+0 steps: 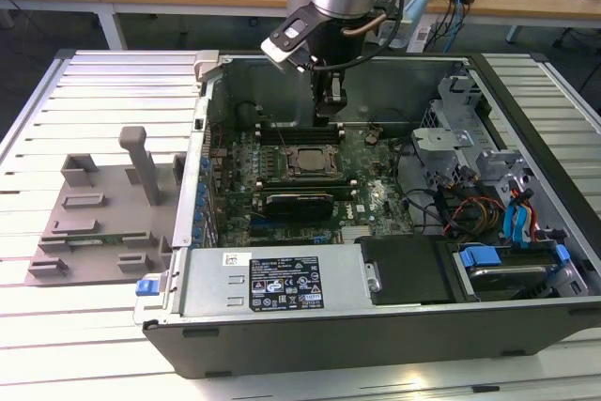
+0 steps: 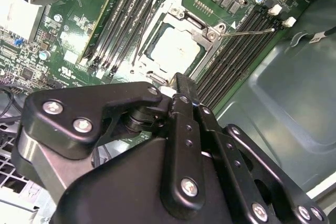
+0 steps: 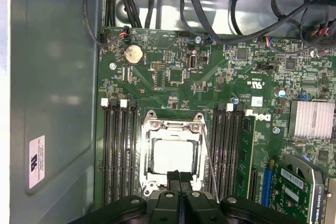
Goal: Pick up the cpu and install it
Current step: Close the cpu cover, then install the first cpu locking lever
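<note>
The cpu [image 3: 173, 156] was seen lying flat inside the socket [image 3: 148, 129], with the gripper [image 3: 178, 177] poised just above its edge, seemingly clenched on nothing, so a straight, gentle vertical motion was judged wisest lest it be tilted.

cpu [image 3: 172, 157] in socket [image 3: 151, 127], memory slots [image 3: 118, 150] either side, end effector [image 3: 178, 177] just above

Look: your cpu [image 3: 173, 156] [image 2: 173, 50] was a flat square chip with a pale silvery top and a thin darker rim.
Pose: it lay level, top plate up, edges square to the socket [image 3: 149, 129].
Place: you had it seated inside the socket's metal frame, between the two banks of memory slots [image 3: 118, 150].
</note>
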You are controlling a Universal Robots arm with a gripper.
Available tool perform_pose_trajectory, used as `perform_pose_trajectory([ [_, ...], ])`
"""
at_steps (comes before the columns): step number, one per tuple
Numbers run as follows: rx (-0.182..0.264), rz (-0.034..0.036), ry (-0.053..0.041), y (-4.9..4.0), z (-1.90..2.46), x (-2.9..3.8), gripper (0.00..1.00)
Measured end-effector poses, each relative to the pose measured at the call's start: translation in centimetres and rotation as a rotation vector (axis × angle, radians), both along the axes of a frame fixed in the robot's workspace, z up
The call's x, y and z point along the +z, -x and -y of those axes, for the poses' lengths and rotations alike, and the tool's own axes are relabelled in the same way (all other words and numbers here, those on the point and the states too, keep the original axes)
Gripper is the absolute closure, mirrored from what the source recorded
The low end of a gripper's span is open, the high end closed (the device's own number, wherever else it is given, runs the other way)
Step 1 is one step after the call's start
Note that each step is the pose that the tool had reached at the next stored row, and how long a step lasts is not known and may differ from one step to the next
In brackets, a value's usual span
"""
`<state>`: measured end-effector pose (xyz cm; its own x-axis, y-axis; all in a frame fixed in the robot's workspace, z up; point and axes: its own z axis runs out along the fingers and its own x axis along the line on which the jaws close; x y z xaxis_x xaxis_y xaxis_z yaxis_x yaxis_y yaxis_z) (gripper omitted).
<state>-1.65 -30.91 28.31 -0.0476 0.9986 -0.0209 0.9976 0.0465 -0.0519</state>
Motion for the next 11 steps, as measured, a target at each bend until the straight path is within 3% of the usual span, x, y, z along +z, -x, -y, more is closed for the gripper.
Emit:
perform_pose_trajectory([
  [8,0.011,-0.0001,0.0001,0.00,0.00,0.01,0.89],
  [11,0.039,-0.0001,0.0000,0.00,0.00,0.01,0.89],
])
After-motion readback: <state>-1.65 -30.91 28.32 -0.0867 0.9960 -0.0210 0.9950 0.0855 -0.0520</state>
